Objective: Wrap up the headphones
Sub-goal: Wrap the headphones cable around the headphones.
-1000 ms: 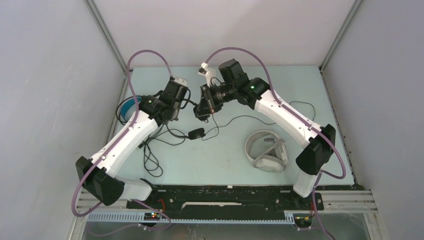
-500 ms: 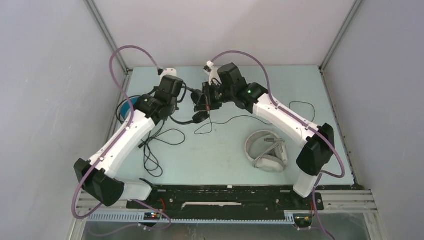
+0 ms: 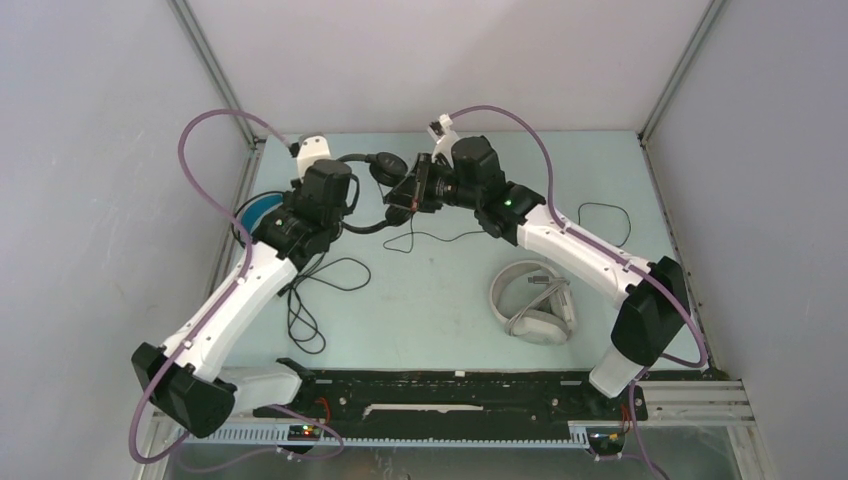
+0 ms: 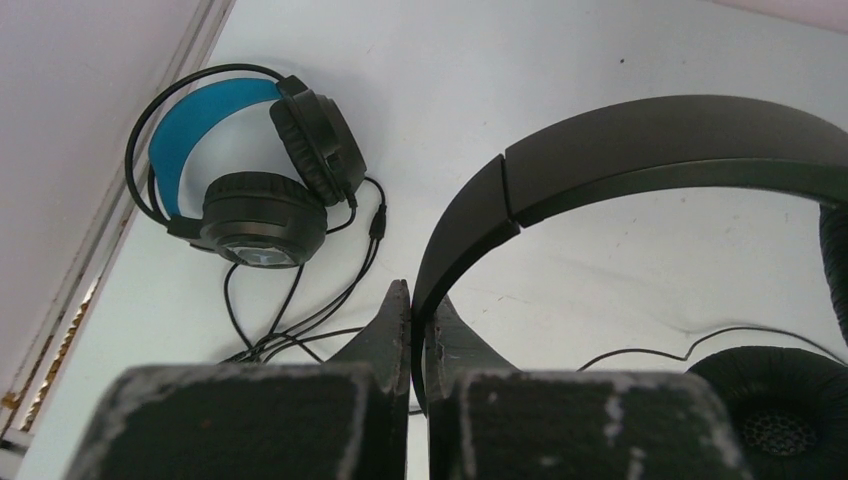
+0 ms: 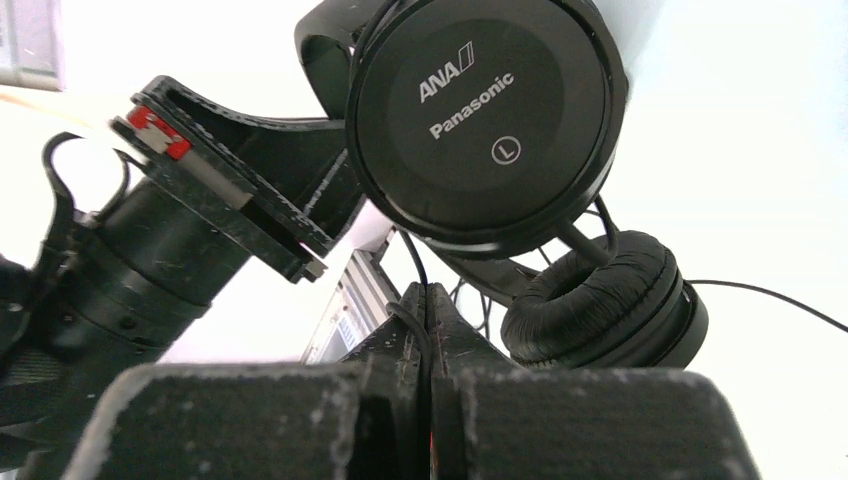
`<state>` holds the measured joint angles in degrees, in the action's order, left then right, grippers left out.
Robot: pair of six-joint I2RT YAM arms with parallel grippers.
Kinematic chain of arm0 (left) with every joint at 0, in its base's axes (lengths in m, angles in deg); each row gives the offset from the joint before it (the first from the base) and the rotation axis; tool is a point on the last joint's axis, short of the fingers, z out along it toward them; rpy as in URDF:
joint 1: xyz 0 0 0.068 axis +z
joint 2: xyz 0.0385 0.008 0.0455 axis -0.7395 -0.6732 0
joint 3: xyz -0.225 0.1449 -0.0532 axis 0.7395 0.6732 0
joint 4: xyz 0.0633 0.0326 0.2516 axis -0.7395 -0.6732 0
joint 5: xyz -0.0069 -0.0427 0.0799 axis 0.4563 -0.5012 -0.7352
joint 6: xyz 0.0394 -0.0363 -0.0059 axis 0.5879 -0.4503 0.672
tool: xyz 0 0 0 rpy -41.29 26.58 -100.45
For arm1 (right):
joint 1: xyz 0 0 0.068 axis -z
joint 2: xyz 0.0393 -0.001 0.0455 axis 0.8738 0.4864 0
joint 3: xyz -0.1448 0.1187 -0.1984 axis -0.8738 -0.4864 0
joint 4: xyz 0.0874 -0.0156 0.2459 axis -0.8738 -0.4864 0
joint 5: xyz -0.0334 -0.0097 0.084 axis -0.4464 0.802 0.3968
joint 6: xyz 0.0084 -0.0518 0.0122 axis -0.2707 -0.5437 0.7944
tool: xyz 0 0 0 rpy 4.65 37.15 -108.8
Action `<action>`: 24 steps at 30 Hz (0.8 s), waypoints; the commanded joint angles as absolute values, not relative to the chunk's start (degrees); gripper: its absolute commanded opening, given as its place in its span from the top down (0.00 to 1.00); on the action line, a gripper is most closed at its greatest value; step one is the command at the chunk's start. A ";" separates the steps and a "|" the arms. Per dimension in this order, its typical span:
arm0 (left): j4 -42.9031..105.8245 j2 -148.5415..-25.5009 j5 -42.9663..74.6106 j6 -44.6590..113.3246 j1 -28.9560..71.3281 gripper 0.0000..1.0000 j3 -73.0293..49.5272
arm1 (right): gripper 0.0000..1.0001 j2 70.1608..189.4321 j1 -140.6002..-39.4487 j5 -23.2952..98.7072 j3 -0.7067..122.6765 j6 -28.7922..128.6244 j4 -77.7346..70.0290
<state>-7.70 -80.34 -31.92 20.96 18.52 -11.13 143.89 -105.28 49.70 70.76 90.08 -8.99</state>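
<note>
The small black on-ear headphones (image 3: 383, 167) hang in the air at the back of the table between both arms. My left gripper (image 4: 420, 312) is shut on their thin headband (image 4: 650, 140); in the top view this gripper (image 3: 346, 196) sits at the band's left bend. My right gripper (image 5: 426, 298) is shut on their thin black cable just below the round earcup (image 5: 480, 120) marked L, and shows in the top view (image 3: 405, 200) too. The white over-ear headphones (image 3: 530, 300) lie at the right. The black headphones with blue lining (image 4: 250, 190) lie at the left wall.
Loose black cable loops (image 3: 318, 290) lie on the table under the left arm, and another thin loop (image 3: 603, 213) lies at the right. Grey walls close in three sides. The left arm's wrist (image 5: 200, 200) stands close beside the right gripper.
Both grippers have risen and moved toward the back wall with the small black headphones. The earcups still hang in the air, and the cable trails up with them.
</note>
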 commanded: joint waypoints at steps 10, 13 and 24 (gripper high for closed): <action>8.63 -70.77 -33.39 12.72 19.44 1.00 -1.29 | 1.00 140.46 -104.85 50.55 66.49 101.51 2.90; 10.84 -68.93 -34.38 11.57 19.54 1.00 0.74 | 1.00 139.93 -105.09 48.48 66.50 100.30 1.39; 11.81 -67.27 -33.71 10.92 20.54 1.00 -0.01 | 0.99 141.22 -106.47 56.73 66.47 93.27 4.13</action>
<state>7.90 -68.32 -32.60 13.38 19.61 1.63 142.76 -105.58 51.47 66.08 98.52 0.12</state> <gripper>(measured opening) 0.022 0.007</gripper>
